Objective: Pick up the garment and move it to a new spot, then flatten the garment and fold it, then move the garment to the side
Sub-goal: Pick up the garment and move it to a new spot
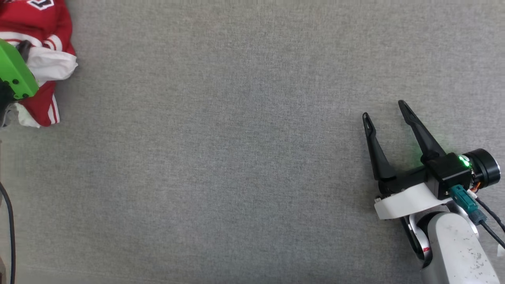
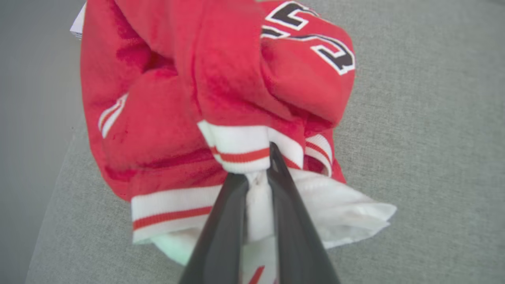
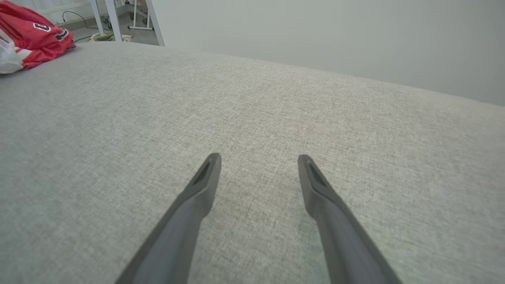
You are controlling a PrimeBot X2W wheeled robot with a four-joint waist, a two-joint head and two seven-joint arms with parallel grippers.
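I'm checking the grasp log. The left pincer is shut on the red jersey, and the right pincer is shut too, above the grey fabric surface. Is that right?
Not quite. The right pincer is open, its fingers spread apart above the grey fabric surface, as the right wrist view shows. The left pincer is shut on the red jersey.

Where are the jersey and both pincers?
jersey (image 2: 165, 118), left wrist view, red body fabric.
left pincer (image 2: 254, 161), left wrist view, between fingertips clamping white cloth.
right pincer (image 1: 384, 109), head view, between open fingertips.
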